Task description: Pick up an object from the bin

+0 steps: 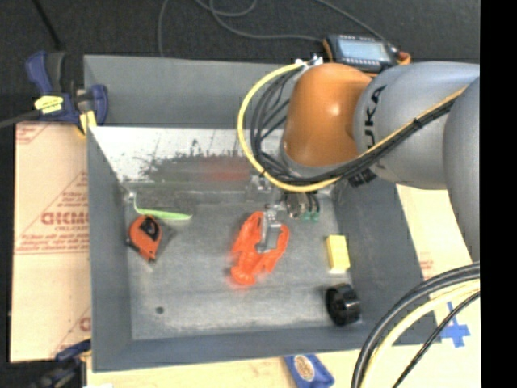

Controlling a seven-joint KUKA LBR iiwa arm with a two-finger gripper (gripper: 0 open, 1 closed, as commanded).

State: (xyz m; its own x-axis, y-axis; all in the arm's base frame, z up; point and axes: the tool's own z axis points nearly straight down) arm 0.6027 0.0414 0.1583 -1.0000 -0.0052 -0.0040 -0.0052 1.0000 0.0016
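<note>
The hand (273, 233) is seen low over an orange, lumpy plastic object (247, 263) lying at the middle of the grey metal bin (202, 301). Whether it is apart or clamped cannot be told. An orange-and-black tape measure (145, 238) is found toward the view's left. A yellow block (337, 251) and a black round cap (342, 305) are found toward its right.

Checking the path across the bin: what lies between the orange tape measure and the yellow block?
The camera view shows a red-orange plastic thing there, the pincer over its upper end.
</note>
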